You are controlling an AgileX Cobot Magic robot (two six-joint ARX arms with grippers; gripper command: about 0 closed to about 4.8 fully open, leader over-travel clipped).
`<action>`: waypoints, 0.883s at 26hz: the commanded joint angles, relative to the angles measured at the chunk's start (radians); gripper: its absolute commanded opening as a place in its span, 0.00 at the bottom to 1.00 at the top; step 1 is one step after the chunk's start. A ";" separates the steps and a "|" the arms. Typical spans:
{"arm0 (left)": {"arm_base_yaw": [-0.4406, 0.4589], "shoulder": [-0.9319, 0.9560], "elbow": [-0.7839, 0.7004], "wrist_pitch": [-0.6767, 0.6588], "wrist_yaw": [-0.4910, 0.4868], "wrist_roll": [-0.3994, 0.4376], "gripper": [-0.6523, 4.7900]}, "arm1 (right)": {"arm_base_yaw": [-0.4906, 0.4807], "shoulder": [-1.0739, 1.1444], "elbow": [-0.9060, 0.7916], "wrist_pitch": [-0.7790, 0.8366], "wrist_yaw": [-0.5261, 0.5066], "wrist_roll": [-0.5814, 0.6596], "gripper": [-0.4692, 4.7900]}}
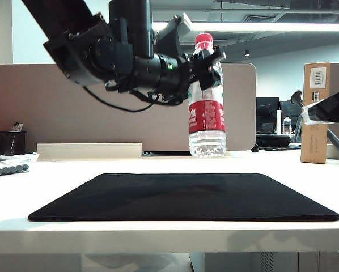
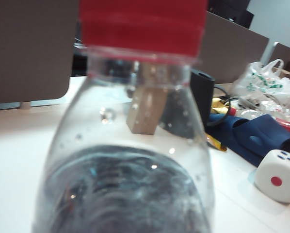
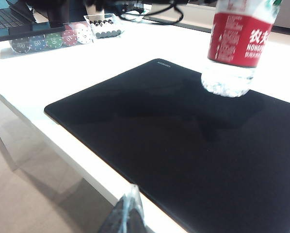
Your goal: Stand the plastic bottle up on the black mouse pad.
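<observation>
The plastic bottle (image 1: 206,116), clear with a red cap and a red label, hangs upright in the air above the far part of the black mouse pad (image 1: 181,198). My left gripper (image 1: 206,62) reaches in level from the left and is shut on its upper part, just under the cap. In the left wrist view the bottle (image 2: 130,145) fills the picture and hides the fingers. From the right wrist view the bottle's base (image 3: 228,82) shows above the mouse pad (image 3: 184,141). My right gripper (image 3: 128,213) is off the pad's near corner, its taped tips pressed together, and shows at the right edge as the right gripper (image 1: 308,116).
A cardboard box (image 1: 316,113) stands at the back right. A case of poker chips (image 3: 48,41) and a tray of small cylinders (image 3: 104,26) lie at the left. A white die (image 2: 279,174), blue cloth (image 2: 251,136) and a plastic bag (image 2: 266,85) lie beyond the bottle in the left wrist view.
</observation>
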 commanded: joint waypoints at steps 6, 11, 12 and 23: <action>-0.032 0.002 -0.003 0.154 0.001 0.096 0.11 | 0.000 0.000 -0.005 0.016 0.001 -0.002 0.09; -0.033 0.049 -0.006 0.162 0.000 0.070 0.11 | -0.001 0.000 -0.005 0.017 0.001 -0.002 0.09; -0.033 0.058 -0.009 0.170 -0.001 0.062 0.11 | 0.000 0.001 -0.005 0.016 0.001 -0.002 0.09; -0.033 0.147 -0.010 0.306 -0.060 0.026 0.11 | -0.002 0.013 -0.005 0.016 0.001 -0.002 0.09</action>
